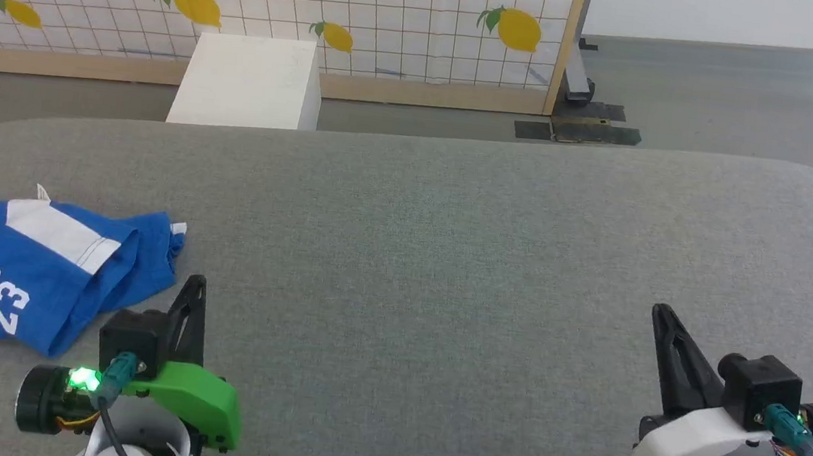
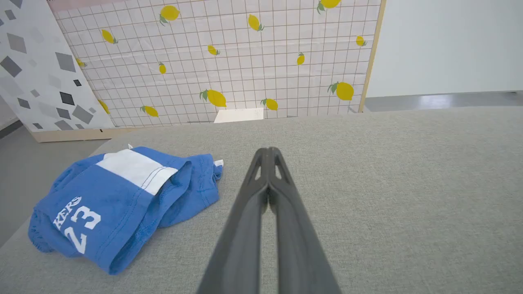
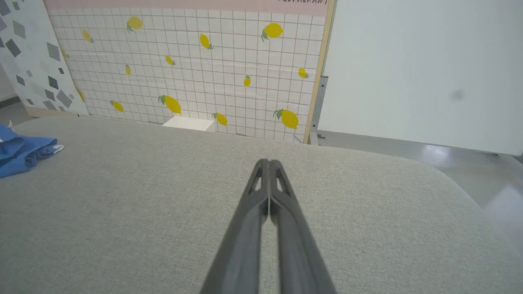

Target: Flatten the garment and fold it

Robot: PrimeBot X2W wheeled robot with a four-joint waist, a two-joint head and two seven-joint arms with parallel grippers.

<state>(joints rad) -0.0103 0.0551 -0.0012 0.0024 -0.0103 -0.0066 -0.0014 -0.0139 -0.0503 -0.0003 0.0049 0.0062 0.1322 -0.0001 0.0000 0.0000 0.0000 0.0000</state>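
- Shorts point(image 1: 47, 269), blue, with a white side stripe and "23" print: crumpled and partly doubled over, at the near left corner of the grey padded table point(image 1: 448, 263).
- Handling, by judgement: light, soft and limp. The thin cloth is likely to slide and bunch when dragged. Not fragile.
- Hold points, by judgement: the gathered edge at the near left, probably the waistband, or a leg hem. Pinch two corners and draw them apart.
- Left gripper point(image 1: 195, 283): fingers pressed together, empty, just beside the cloth's right edge.
- Right gripper point(image 1: 662, 312): fingers pressed together, empty, well apart on the right.
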